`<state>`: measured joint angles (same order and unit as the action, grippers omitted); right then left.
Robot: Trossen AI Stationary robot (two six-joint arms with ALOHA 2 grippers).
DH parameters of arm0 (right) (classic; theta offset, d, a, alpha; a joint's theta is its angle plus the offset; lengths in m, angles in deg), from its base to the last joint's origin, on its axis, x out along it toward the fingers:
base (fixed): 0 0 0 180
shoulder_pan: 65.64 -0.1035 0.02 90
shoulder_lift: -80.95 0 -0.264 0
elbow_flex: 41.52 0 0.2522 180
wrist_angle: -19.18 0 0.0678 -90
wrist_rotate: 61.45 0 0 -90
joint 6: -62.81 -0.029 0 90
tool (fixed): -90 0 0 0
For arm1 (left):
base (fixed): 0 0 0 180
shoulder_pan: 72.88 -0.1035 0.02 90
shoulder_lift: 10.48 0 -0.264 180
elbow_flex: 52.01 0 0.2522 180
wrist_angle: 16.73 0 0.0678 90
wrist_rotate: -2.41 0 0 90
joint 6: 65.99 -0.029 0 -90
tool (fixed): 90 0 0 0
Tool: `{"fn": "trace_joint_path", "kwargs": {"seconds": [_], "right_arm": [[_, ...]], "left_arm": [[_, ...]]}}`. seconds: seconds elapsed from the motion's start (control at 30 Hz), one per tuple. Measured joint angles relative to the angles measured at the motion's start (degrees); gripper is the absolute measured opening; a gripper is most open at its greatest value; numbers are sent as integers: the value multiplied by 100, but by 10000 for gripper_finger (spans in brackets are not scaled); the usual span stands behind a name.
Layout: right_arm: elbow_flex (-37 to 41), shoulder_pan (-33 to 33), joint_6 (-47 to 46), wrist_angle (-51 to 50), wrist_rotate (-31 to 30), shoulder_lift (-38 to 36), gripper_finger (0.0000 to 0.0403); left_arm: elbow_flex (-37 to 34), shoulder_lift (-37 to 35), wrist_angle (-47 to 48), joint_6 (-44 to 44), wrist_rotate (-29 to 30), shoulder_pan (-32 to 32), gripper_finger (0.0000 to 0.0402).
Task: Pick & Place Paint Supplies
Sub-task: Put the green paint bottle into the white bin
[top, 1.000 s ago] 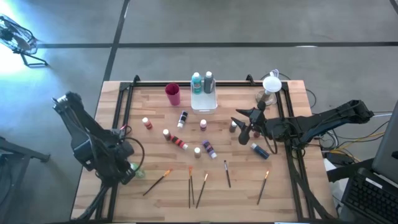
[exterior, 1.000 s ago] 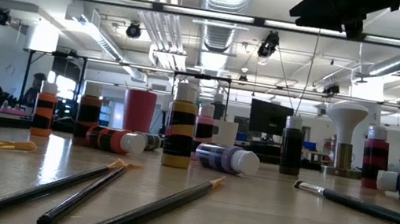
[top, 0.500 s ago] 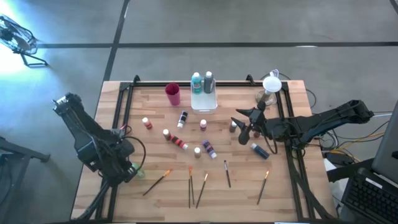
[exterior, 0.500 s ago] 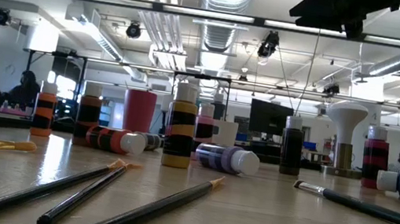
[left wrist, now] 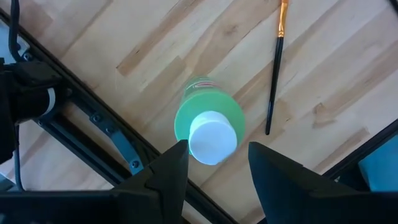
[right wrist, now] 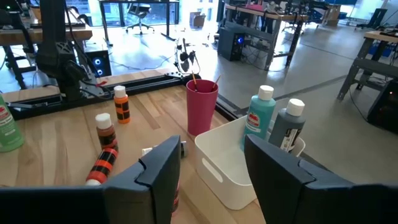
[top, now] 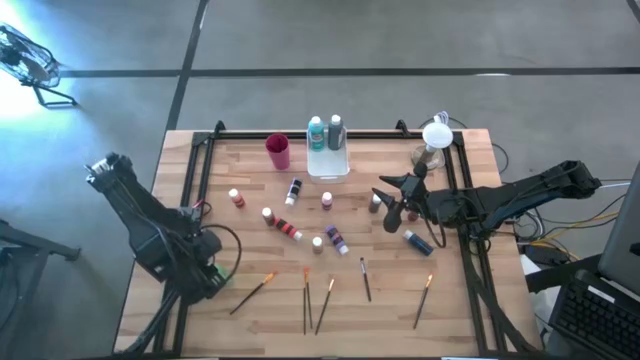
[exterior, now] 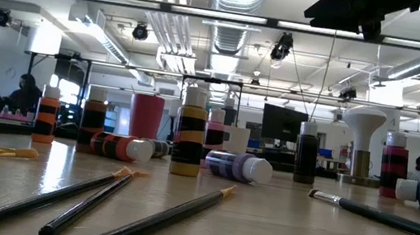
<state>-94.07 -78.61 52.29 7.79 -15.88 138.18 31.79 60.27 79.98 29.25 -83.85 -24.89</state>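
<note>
At the table's (top: 480, 200) eight o'clock edge, I log my left gripper (left wrist: 211, 163), fingers parted around an upright green bottle (left wrist: 208, 121). At three o'clock: right gripper (top: 392, 205), fingers parted, holding nothing. Centre: scattered paint bottles (top: 336, 239), then brushes (top: 365, 279) toward six.

The left pincer (left wrist: 211, 167) has opened above the green bottle (left wrist: 209, 123) (standing upright).

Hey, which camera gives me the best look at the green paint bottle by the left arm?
The left wrist view: the green bottle stands upright on the wood, centred ahead of the left gripper. The high view shows only a green sliver beside that arm. The right wrist view catches it at the frame edge; the low view misses it.
</note>
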Motion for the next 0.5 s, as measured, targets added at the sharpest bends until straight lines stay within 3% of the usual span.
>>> {"fn": "trace_joint_path", "kwargs": {"seconds": [0.5], "right_arm": [[0, 0, -1, -1, 0, -1, 201]], "left_arm": [[-5, 158, 2, -286, -21, -86, 172]]}}
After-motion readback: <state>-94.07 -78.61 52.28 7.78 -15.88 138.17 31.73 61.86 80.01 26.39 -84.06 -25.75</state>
